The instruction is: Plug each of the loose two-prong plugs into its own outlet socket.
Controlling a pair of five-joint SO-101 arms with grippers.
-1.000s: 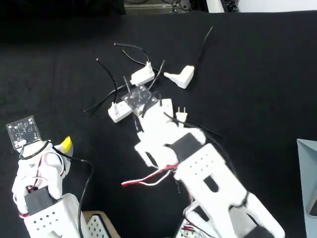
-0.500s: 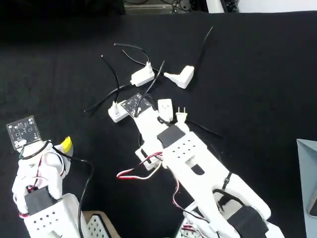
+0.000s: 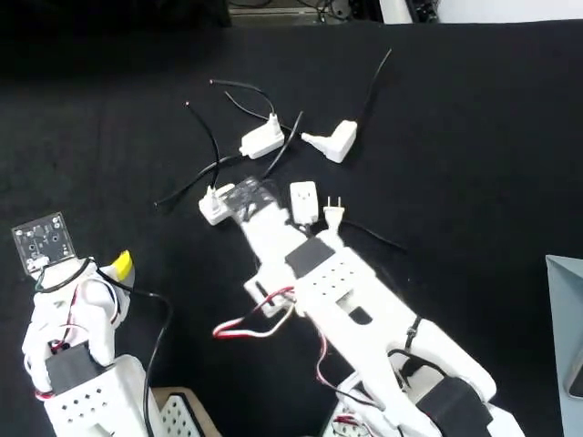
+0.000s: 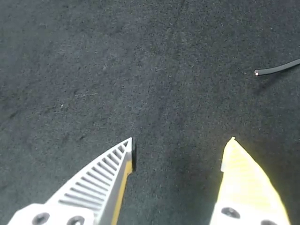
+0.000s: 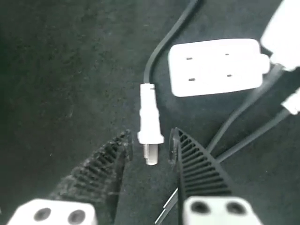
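High view: a table (image 3: 474, 137) under matte black cloth, its far edge along the top of the frame, where a strip of room shows with dark cables (image 3: 273, 7). A grey-blue panel (image 3: 565, 319) cuts in at the right edge. The right half and the upper left of the cloth lie open, while the white parts crowd the centre. The left gripper (image 3: 114, 269) sits at lower left beside a small square board (image 3: 41, 241). Its jaws are spread above bare, finely grained cloth — one ribbed and white, the other a smooth yellow finger (image 4: 243, 173) — and a cut cable end (image 4: 276, 68) lies off beyond the yellow one. The right gripper (image 3: 239, 198), on an arm reaching from lower right to centre, is spread as well. Its dark ribbed fingers (image 5: 197, 159) flank the prong end of a slim white plug (image 5: 150, 119) lying flat, with cloth visible on both sides. Just beyond lies a rounded socket block (image 5: 215, 65) with two pairs of slots. At centre of the high view a second block (image 3: 303, 200) and a two-prong plug (image 3: 333, 214) lie just beside that arm. A wedge-shaped adapter (image 3: 332, 139) lies above them.
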